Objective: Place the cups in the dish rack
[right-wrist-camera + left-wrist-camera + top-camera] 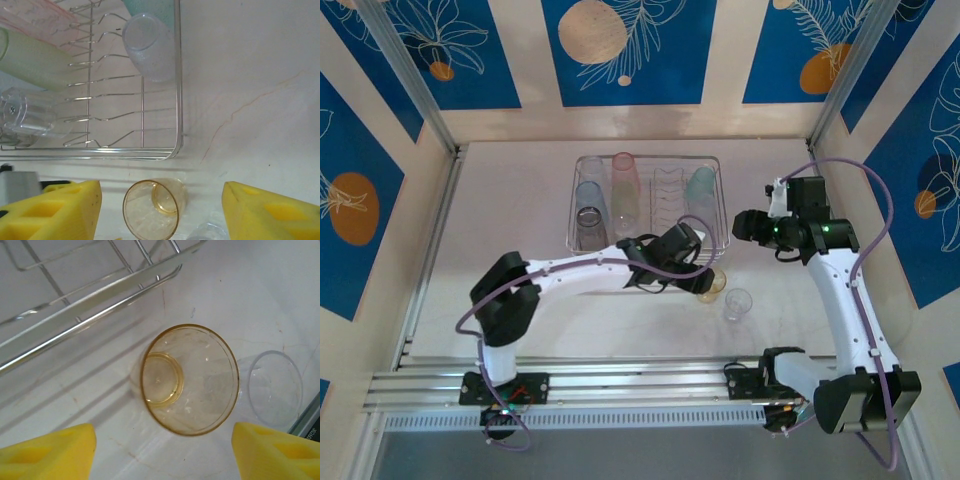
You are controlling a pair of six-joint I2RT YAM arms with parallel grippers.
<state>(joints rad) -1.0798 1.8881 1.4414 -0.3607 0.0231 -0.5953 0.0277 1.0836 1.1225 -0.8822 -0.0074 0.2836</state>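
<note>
The amber cup stands on the table with its mouth up, in the middle of the left wrist view. It is just outside the edge of the dish rack, whose wires run across the upper left. A clear cup stands just beside it on the right, and I cannot tell if the two touch. The left gripper hangs over the amber cup. Its yellow pads are spread wide at the bottom corners, one on each side, and they do not touch the cup. I think the job now is to grab this cup. To do it well, the pads should go down around the cup's middle and stay off the clear cup. They should squeeze softly so the thin plastic does not bend or pop out. Then the cup has to go up high enough to clear the rack wire. In the top view the left arm reaches from the lower left in a long bend to the rack's lower right corner. The right gripper hangs at the right of the rack, pads apart and holding nothing, looking down at the cups that lie in the rack.
</note>
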